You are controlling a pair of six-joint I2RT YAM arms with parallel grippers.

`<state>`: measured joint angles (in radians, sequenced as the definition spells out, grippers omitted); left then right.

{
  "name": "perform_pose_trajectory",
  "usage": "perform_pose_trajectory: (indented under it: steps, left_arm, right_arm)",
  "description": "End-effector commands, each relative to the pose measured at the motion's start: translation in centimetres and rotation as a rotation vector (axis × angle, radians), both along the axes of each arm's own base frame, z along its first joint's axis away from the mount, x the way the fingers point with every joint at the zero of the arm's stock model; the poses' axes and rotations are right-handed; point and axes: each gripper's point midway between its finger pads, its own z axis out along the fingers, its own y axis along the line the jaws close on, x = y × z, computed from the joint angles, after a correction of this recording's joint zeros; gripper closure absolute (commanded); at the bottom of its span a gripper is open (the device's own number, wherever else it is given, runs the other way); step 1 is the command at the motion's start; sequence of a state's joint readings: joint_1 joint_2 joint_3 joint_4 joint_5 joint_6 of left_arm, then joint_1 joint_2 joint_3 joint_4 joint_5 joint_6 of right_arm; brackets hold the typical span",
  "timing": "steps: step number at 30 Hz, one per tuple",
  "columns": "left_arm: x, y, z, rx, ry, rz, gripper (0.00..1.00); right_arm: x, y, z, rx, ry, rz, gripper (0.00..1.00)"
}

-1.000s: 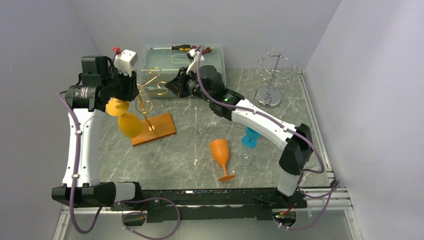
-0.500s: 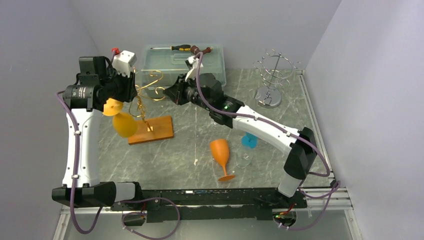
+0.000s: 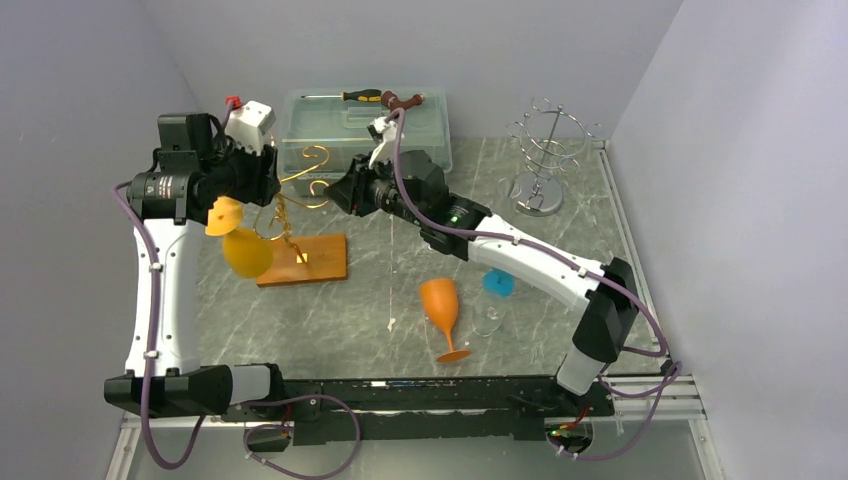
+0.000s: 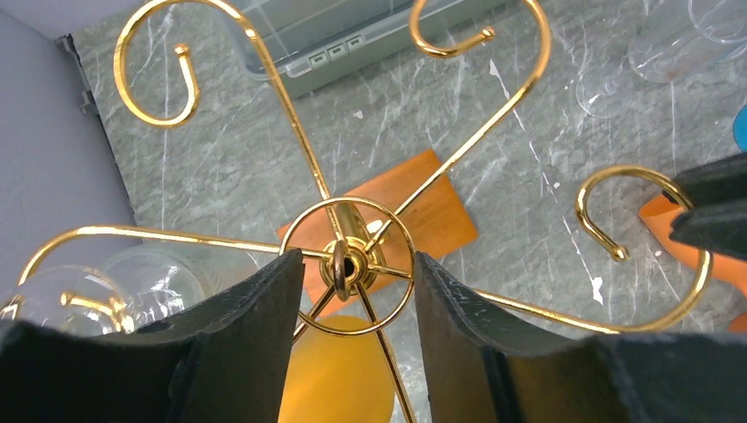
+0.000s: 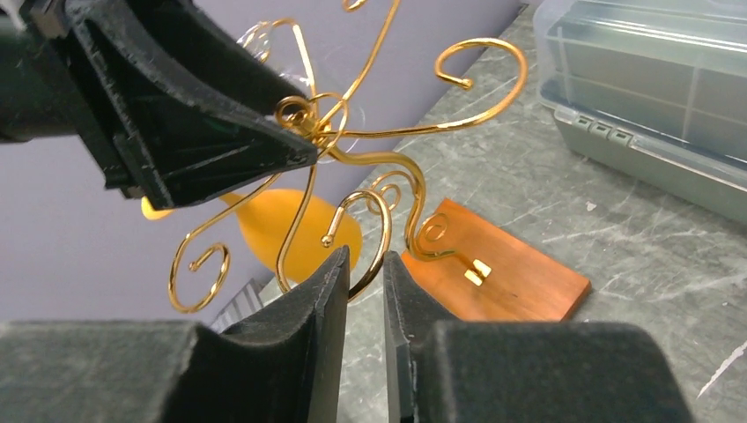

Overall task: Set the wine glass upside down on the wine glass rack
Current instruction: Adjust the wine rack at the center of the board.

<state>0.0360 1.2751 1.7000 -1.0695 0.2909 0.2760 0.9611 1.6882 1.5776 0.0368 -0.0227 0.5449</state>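
Surface [image 3: 370,290]: grey stone. The rack [image 3: 310,255] stands on its left half, wooden base down. The stem leans, but the base sits flat.

Both arms are at the rack.
- Left hand [image 4: 357,260]: fingers part-way open, opening around the top ring [image 4: 349,201], no longer holding the rack by its crown.
- Right hand [image 5: 364,256]: fingers nearly together, around one gold hook [image 5: 366,194] but not pinching it.

Yellow glass [image 3: 245,250]: hangs bowl-down at the rack's left side, just under the left hand, tilted.

Risk, my judgement: two hands around one thin wire frame. If either catches it, the hook bends or the rack tips, and the tilted glass slides off. It could also knock the clear glass [image 4: 97,291] hanging beside it.

Not seen: where the yellow glass's foot meets its hook, which is hidden by the left hand. The clear glass is cut off at the edge of the left wrist view.
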Motion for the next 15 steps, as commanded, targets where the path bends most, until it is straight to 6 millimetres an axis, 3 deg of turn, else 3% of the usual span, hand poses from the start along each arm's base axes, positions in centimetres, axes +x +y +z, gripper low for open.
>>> perform_pose_trajectory:
  steps: [1, 9, 15]
  left_arm:
    - [1.2, 0.1, 1.4, 0.003, -0.060, -0.006, 0.43]
    - [1.2, -0.3, 2.4, -0.017, -0.076, -0.017, 0.39]
    - [1.0, -0.5, 3.7, -0.029, -0.101, -0.024, 0.35]
  right_arm:
    - [-2.4, 0.1, 1.6, -0.018, -0.007, 0.112, 0.77]
    - [0.1, -2.3, 3.5, -0.029, -0.026, 0.070, 0.66]
    - [1.5, -4.3, 4.6, -0.065, -0.040, 0.028, 0.49]
